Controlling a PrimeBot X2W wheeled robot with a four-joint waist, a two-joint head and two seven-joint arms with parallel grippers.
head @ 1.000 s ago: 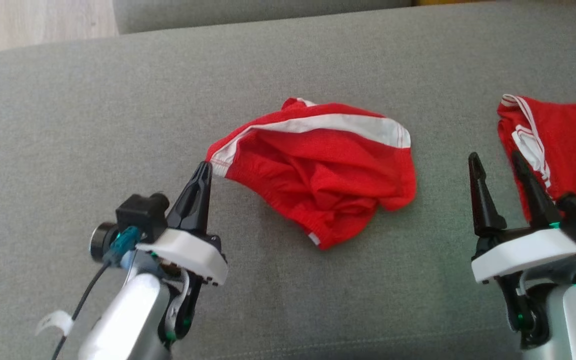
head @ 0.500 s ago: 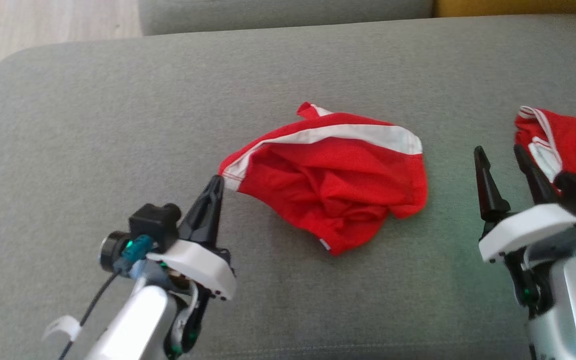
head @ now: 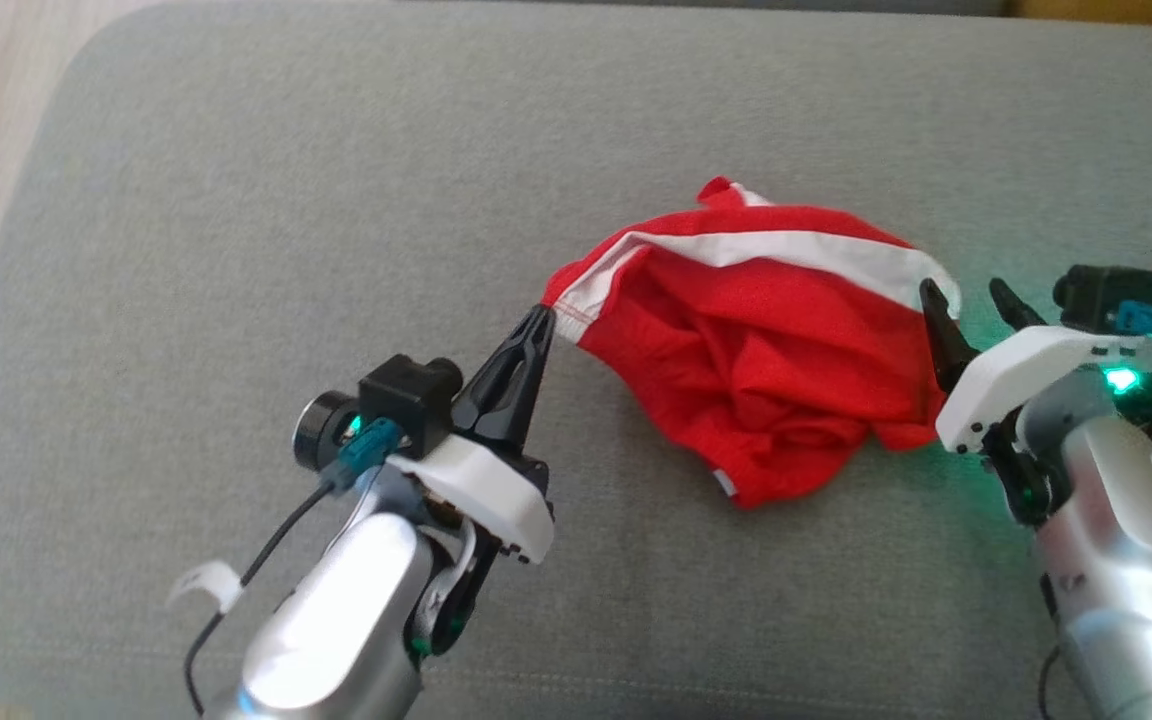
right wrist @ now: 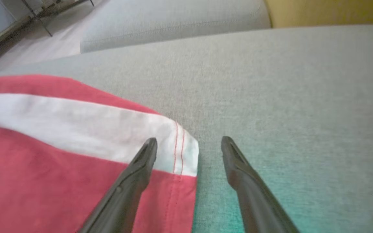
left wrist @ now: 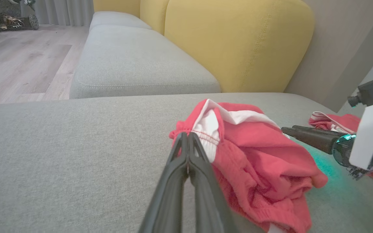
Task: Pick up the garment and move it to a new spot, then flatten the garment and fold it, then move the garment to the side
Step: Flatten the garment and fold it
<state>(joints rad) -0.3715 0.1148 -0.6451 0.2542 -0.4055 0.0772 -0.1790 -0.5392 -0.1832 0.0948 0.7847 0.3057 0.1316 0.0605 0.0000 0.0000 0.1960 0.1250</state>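
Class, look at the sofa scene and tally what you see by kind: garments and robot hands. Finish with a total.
Garments: 2 (centre garment, right garment)
Hands: 2 (left hand, right hand)
Total: 4

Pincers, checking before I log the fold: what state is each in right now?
Left pincer: closed on a corner of the crumpled red-and-white fabric garment.
Right pincer: open, holding nothing, poised over the garment's other corner.
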